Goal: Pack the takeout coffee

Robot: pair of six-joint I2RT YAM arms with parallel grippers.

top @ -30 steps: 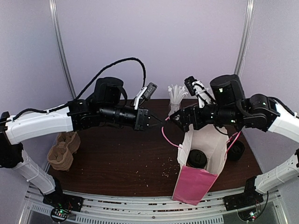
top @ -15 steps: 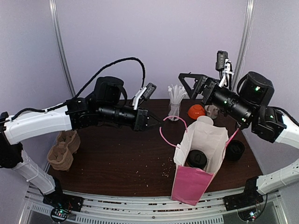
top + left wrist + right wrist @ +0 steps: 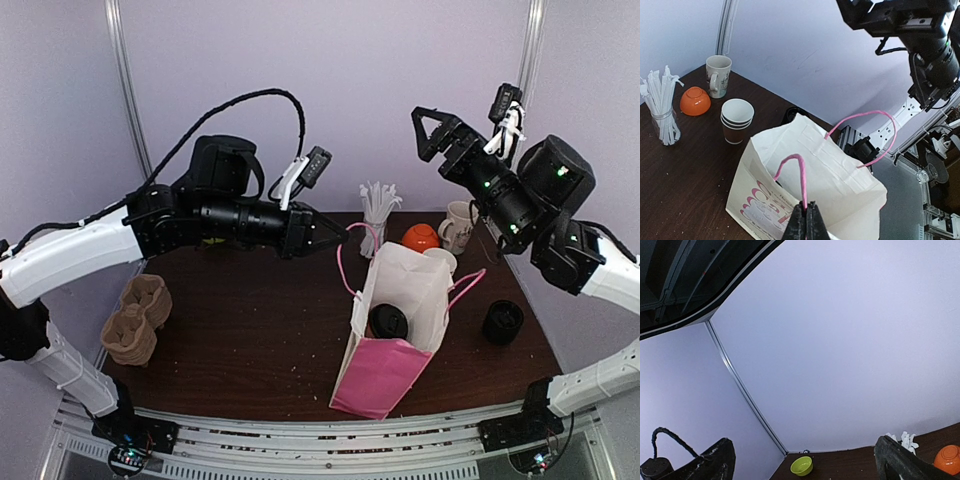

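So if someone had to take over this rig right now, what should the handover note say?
Left gripper: shut on one pink handle of the paper bag, holding it up.
Right gripper: open and empty, raised high over the far right of the table.
Done: one lidded coffee cup sits inside the bag.
Left: a stack of black lids stands on the table to the right of the bag. It probably stays there, with the bag and its handles next.
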